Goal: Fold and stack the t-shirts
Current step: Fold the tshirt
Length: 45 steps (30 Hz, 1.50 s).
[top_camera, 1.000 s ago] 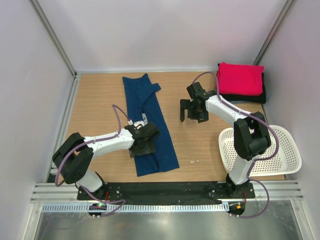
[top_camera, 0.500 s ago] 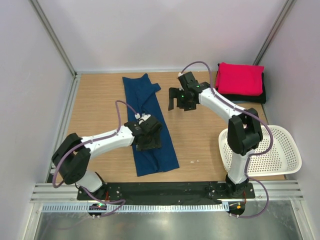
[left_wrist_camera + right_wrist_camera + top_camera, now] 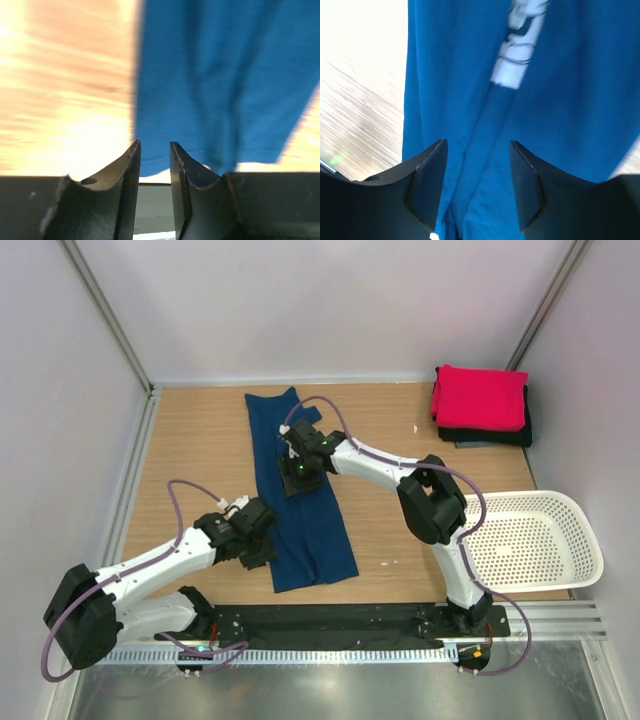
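Observation:
The navy t-shirt (image 3: 322, 532) lies as a long narrow strip down the left-middle of the table. My right gripper (image 3: 298, 472) is open and empty, just above the strip's middle. In the right wrist view (image 3: 477, 142) its jaws stand wide over the blue cloth (image 3: 570, 100), with the pale print (image 3: 520, 45) ahead. My left gripper (image 3: 260, 544) is at the strip's left edge near its front end. In the left wrist view (image 3: 155, 145) its jaws are narrowly apart and empty, with the navy cloth (image 3: 225, 75) ahead. The pink-red t-shirt (image 3: 480, 398) lies folded on the black one (image 3: 524, 428) at the back right.
A white perforated basket (image 3: 530, 540) stands empty at the right, by the right arm's base. Grey walls close in the table at the back and sides. Bare wood shows between the navy strip and the basket.
My right arm has swung left from near the pink stack to over the navy strip's middle. My left gripper has drawn back off the shirt to its near-left edge.

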### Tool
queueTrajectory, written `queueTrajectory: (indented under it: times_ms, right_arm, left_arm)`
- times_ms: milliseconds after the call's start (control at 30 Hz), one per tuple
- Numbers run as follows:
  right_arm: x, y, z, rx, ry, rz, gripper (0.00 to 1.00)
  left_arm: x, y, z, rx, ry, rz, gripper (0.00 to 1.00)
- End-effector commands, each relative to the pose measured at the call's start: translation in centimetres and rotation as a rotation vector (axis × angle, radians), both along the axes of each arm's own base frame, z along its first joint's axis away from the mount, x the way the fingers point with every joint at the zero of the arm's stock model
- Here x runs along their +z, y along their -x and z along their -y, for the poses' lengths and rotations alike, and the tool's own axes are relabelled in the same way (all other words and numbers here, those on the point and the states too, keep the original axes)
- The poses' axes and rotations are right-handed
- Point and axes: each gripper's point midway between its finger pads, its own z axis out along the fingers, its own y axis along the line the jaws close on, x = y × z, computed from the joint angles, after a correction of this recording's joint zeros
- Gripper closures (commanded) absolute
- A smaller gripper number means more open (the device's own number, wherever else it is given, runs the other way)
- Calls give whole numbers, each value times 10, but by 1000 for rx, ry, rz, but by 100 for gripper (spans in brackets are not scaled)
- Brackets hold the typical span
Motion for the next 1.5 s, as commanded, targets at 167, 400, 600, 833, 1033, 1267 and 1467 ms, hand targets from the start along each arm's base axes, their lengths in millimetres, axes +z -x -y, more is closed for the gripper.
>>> queueTrajectory:
  times_ms: [167,400,600,833,1033,1267,1467]
  right_arm:
    - [-2,24,-26,22,-49,-41,51]
    - [-17,37,-28,22,-24,-61,57]
    - [-27,41,-22,14,3,-74,62]
    - [-36,47,-25,19,-4,-89,64]
    - [-44,47,-28,16,-7,-97,72]
    - [-38,31,-20,-16,44,-34,99]
    - [-31,21,-6,-47,93,-5,99]
  left_arm:
    - [-27,19,4,17,98,-111,74]
    - [-40,28,10,-10,113,-173,76]
    - [-49,35,4,14,101,-200,78]
    - [-55,42,-5,42,77,-217,80]
    - [-60,46,-8,41,62,-237,85]
    - [-61,48,-16,43,29,-232,99]
    - [-60,52,-38,60,-53,-210,100]
